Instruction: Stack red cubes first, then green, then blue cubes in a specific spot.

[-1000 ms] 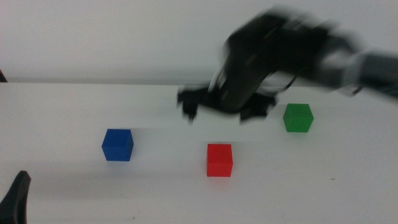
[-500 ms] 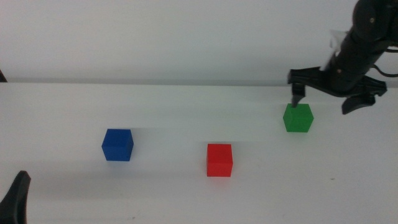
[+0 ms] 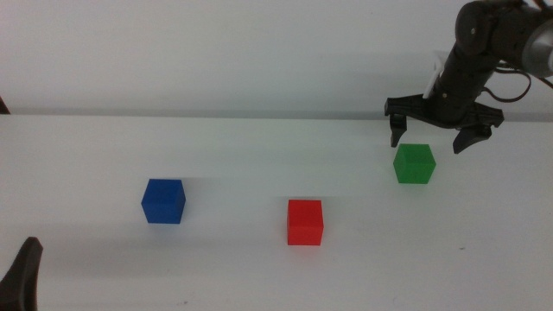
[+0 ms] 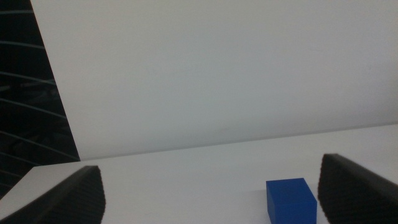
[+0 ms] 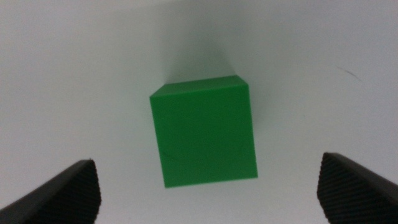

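Currently the right gripper (image 3: 436,136) is hovering wide open above the green cube (image 3: 414,163) at far right; descending slightly off-centre risks a jaw nudging the cube askew.

Middle view overlooks table (image 3: 259,268); right wrist straight down, close.

Matt, plain-faced cubes: red (image 3: 305,222), green (image 3: 414,163), blue (image 3: 163,201); smooth white table (image 3: 259,268); dark right gripper (image 3: 436,136) pads finely textured
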